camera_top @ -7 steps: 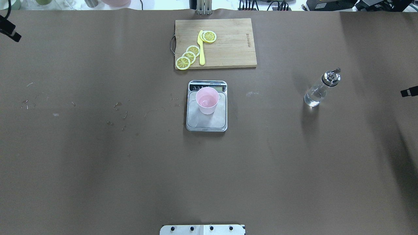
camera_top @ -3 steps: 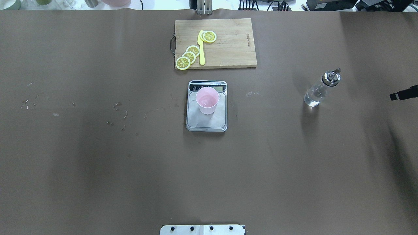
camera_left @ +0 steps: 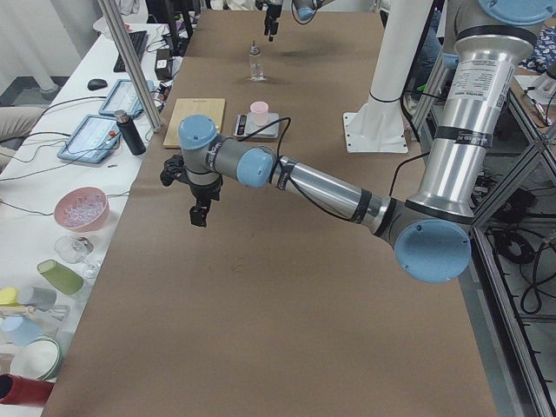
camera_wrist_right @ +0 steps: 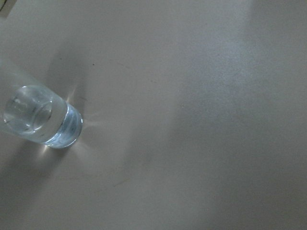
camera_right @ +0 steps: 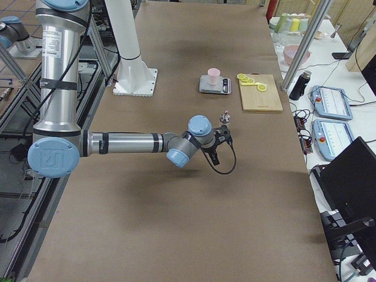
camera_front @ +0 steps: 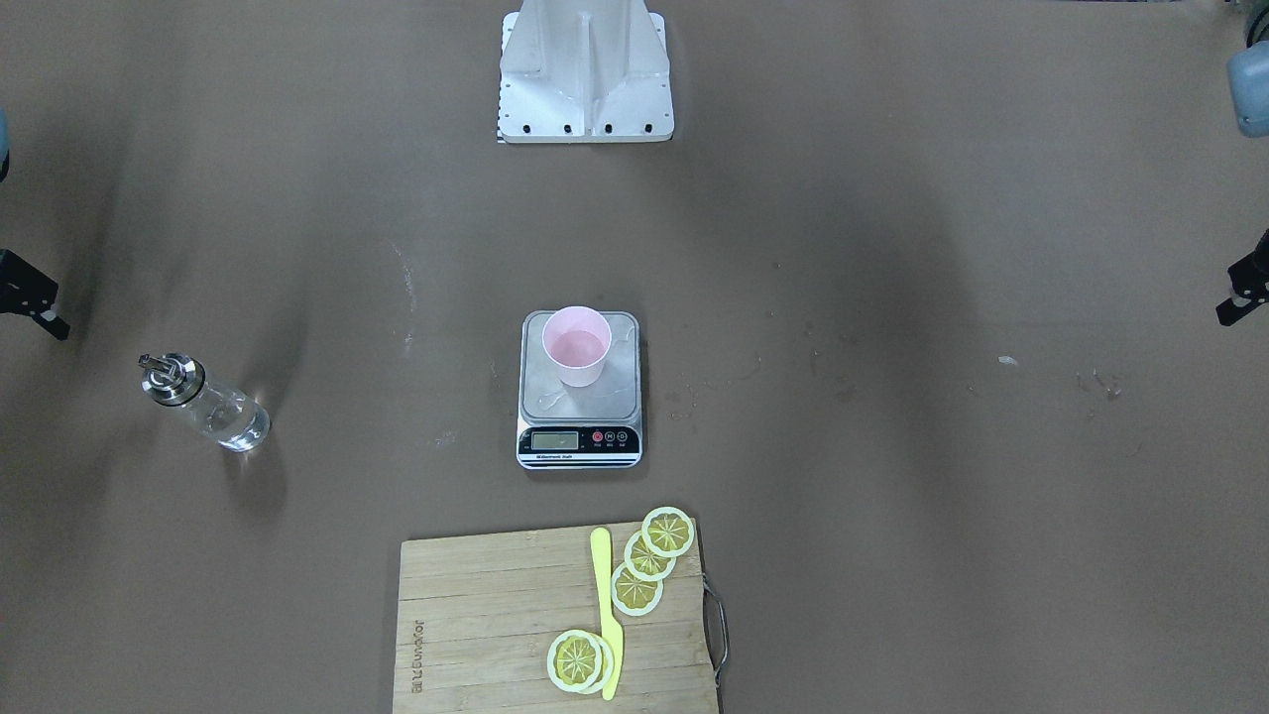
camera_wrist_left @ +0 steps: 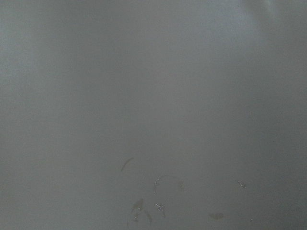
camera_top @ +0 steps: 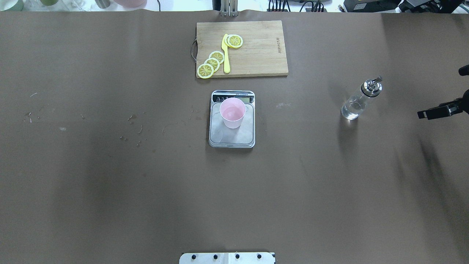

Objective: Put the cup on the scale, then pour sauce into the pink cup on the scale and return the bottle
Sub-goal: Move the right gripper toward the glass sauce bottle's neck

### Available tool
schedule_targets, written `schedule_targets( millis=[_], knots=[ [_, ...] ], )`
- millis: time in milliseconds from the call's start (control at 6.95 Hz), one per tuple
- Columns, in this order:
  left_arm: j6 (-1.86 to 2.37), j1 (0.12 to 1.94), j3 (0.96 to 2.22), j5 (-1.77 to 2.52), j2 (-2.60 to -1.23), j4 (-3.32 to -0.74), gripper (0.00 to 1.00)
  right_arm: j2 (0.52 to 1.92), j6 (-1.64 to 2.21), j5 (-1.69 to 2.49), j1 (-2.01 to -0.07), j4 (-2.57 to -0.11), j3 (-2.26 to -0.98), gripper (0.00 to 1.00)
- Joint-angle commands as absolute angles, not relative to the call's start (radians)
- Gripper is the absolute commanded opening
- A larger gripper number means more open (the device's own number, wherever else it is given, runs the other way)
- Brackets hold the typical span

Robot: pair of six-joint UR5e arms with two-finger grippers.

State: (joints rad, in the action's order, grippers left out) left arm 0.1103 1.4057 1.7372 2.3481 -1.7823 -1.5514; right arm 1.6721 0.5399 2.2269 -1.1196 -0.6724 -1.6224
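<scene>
The pale pink cup (camera_top: 232,113) (camera_front: 576,345) stands upright on the steel scale (camera_top: 234,138) (camera_front: 617,395) at mid-table. Off to the right, the clear glass bottle (camera_top: 361,99) (camera_front: 203,402) with its steel spout stands on the table, clear sauce (camera_wrist_right: 41,115) inside. My right gripper (camera_top: 442,92) hangs open just right of the bottle, apart from it and holding nothing. My left gripper (camera_left: 199,217) hovers over bare table far to the left. It is out of the overhead view, and it is open.
A wooden cutting board (camera_top: 256,47) with lemon slices (camera_top: 212,62) and a yellow knife (camera_top: 226,55) lies behind the scale. The robot's base (camera_front: 585,79) is at the near edge. Small wet marks (camera_top: 132,118) dot the table's left half.
The right gripper has moved in from the right edge toward the bottle. The left gripper has left the overhead view. Cup, scale and bottle have not moved.
</scene>
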Motion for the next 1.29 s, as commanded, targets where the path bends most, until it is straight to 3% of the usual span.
schedule_targets(
  millis=[0, 1151],
  knots=[
    [0.101, 1.407, 1.753, 2.349, -1.784, -1.557, 0.98, 1.689, 0.616, 2.168, -1.028, -0.566, -1.623, 1.0],
    [0.104, 1.405, 1.756, 2.347, -1.805, -1.552, 0.98, 1.698, 0.686, 1.806, -0.763, -0.385, -1.681, 1.0]
  ],
)
